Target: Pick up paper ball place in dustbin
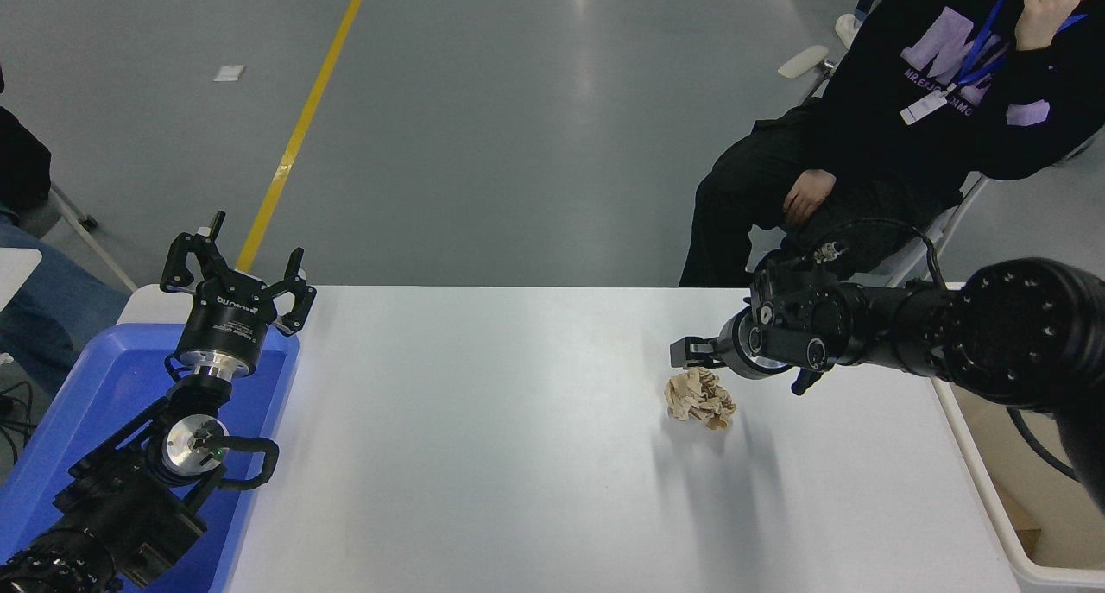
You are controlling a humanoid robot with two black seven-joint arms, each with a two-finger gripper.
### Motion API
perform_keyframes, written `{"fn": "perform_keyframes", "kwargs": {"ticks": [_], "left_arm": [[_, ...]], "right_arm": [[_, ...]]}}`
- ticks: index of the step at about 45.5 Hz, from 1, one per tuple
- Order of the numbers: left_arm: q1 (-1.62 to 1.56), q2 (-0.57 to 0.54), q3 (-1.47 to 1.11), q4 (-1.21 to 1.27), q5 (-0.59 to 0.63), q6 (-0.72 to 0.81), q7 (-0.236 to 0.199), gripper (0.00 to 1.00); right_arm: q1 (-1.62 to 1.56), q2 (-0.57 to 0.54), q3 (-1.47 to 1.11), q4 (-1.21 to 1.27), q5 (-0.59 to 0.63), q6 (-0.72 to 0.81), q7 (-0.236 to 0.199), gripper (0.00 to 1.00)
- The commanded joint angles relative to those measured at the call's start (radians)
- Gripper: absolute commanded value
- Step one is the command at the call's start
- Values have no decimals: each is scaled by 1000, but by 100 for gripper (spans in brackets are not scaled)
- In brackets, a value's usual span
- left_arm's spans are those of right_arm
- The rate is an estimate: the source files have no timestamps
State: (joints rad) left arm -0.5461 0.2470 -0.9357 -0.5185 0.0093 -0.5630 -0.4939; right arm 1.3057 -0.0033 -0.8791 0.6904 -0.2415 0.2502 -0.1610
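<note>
Right gripper (693,352) reaches in from the right edge, low over the white table (483,455). How wide its jaws stand can't be told from this angle; nothing visibly held. Paper ball (699,398) lies on the table just below and beside the jaw tips, contact unclear. Dustbin (993,507) sits behind the wrist, at the table's right end. Left gripper (235,269) parked over the blue tray (95,394), jaws spread, empty.

Grey floor (518,127) (yellow line (298,131))
</note>
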Motion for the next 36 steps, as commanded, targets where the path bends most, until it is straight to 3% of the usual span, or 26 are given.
{"fn": "perform_keyframes", "kwargs": {"ticks": [1,36], "left_arm": [[0,0,0,0,0,0,0,98],[0,0,0,0,0,0,0,98]], "right_arm": [[-45,3,81,-22,-2,-17,0,100],[-108,3,106,-69,-1,-35,-2,100]]}}
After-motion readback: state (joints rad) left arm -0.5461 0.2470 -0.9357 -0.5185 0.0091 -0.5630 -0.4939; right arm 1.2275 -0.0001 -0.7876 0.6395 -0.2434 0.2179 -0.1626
